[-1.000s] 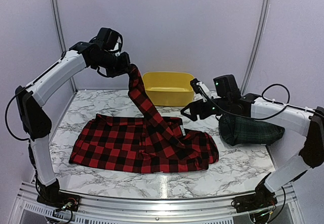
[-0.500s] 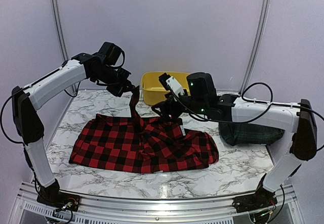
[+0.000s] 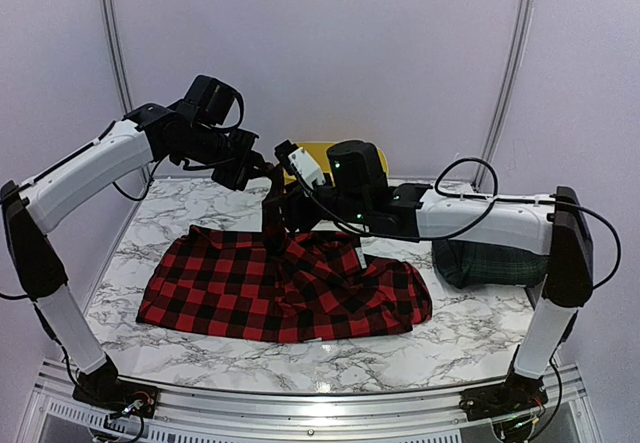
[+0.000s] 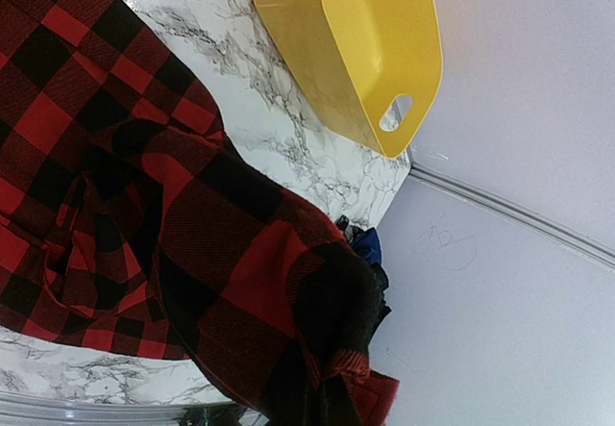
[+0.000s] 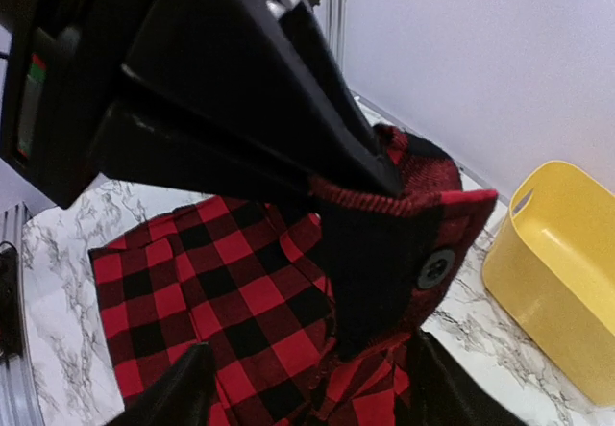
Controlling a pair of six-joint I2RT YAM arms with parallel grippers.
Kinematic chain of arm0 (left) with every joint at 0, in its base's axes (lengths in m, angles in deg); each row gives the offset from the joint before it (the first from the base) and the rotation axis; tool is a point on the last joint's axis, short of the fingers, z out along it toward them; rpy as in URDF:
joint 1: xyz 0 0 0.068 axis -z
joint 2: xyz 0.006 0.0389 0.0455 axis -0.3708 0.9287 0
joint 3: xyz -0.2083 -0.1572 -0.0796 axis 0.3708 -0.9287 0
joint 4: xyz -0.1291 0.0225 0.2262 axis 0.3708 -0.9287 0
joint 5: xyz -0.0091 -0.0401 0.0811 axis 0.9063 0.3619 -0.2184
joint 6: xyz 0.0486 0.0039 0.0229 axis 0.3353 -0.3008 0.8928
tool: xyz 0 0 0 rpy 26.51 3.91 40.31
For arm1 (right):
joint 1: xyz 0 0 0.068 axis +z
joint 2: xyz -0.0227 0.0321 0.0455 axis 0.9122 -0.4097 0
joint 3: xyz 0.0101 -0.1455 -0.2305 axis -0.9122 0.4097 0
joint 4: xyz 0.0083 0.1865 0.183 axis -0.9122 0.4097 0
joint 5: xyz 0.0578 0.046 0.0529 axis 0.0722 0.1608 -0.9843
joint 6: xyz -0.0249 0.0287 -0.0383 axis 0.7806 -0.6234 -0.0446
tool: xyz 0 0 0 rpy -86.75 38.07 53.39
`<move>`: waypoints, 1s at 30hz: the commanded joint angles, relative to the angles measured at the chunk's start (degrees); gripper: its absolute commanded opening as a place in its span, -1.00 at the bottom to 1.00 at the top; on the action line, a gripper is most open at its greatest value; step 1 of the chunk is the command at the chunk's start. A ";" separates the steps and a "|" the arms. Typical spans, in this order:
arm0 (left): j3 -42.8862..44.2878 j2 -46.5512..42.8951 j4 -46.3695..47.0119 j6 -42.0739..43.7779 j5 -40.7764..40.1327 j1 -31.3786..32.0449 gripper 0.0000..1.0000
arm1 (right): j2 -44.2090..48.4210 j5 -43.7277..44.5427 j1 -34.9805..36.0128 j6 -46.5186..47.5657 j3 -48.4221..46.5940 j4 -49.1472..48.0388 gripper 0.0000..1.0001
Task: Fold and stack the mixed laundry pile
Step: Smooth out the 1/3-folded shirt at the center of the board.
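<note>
We can read no text, brand or number anywhere in these views. On the red-and-black checked garment (image 3: 300, 288) we see a small white label (image 3: 360, 254), but it is too small for us to read. On the wall panel (image 4: 519, 330) in the left wrist view we make out a faint scribble (image 4: 444, 243), and we cannot decipher it.
</note>
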 commanded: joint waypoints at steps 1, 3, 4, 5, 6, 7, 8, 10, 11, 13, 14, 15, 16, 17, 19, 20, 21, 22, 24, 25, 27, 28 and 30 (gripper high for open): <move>-0.95 -2.57 1.21 -1.91 -1.00 0.44 -1.00 | 0.17 4.42 0.25 1.23 -3.51 0.56 -0.04; -1.00 -2.79 1.31 -1.75 -0.86 0.54 -1.00 | 0.47 3.65 0.25 3.75 -3.76 0.06 -0.56; -0.89 -2.95 1.34 -1.39 -0.89 0.54 -1.00 | 0.68 3.60 0.25 4.51 -4.15 0.15 -0.83; -0.84 -3.07 1.36 -0.80 -1.23 0.48 -1.00 | 1.06 3.59 0.21 5.30 -4.51 0.40 -1.00; -1.02 -3.54 1.36 -0.66 -1.73 0.45 -1.00 | 1.56 2.67 0.17 5.78 -4.72 0.73 -1.00; -1.15 -3.99 1.40 -0.30 -2.40 0.45 -1.00 | 2.28 1.90 0.10 6.50 -4.69 0.86 -1.00; -1.18 -4.44 1.45 0.28 -3.06 0.41 -1.00 | 3.02 1.90 -0.03 7.24 -4.53 0.94 -1.00; -1.58 -5.39 1.44 1.15 -4.21 0.17 -0.92 | 4.76 1.44 -0.68 8.29 -4.16 0.82 -1.00; -1.83 -6.03 1.48 1.66 -4.94 0.06 -0.85 | 5.53 0.60 -1.25 8.88 -4.06 0.84 -1.00; -1.97 -6.98 1.43 3.87 -6.02 -0.51 -0.81 | 6.95 -1.00 -2.37 10.29 -4.18 1.44 -1.00; -2.05 -7.45 1.47 4.93 -6.56 -0.74 -0.76 | 7.54 -2.69 -3.08 11.01 -4.28 1.72 -1.00; -2.00 -7.87 1.57 7.38 -6.89 -0.96 -0.69 | 8.20 -4.57 -3.69 11.86 -4.23 1.73 -1.00; -1.83 -8.25 1.53 9.57 -7.17 -1.16 -0.57 | 8.69 -6.39 -4.23 12.79 -4.09 2.59 -1.00; -1.80 -9.03 1.46 11.83 -7.54 -1.38 -0.32 | 9.09 -7.72 -4.49 14.10 -4.04 4.17 -1.00; -2.56 -11.06 1.52 15.82 -7.96 -1.40 0.38 | 9.09 -9.92 -4.54 16.24 -4.45 6.23 -1.00; -3.61 -12.24 1.61 16.98 -7.96 -1.44 0.72 | 8.86 -10.68 -4.57 16.71 -4.88 7.29 -1.00; -4.98 -13.51 1.71 17.71 -7.97 -1.48 0.93 | 8.54 -11.08 -4.43 16.88 -5.17 8.16 -1.00; -6.36 -14.85 1.85 18.27 -7.97 -1.44 0.97 | 8.17 -11.16 -4.32 16.66 -5.39 8.78 -1.00; -9.52 -17.04 2.32 18.36 -6.61 -1.33 0.98 | 7.72 -11.25 -3.83 16.78 -5.14 8.96 -1.00; -11.38 -17.86 2.66 18.13 -5.62 -1.05 0.98 | 7.71 -11.03 -3.50 16.76 -4.68 8.51 -1.00; -13.12 -19.08 3.10 17.43 -4.60 -0.25 0.98 | 7.14 -10.91 -3.00 16.52 -4.46 8.26 -1.00; -13.70 -19.51 3.34 17.11 -4.49 0.34 0.98 | 6.63 -10.97 -2.76 16.47 -4.86 8.53 -1.00; -14.16 -19.83 3.70 16.16 -4.52 1.29 0.98 | 5.87 -11.16 -2.05 16.80 -5.54 8.91 -1.00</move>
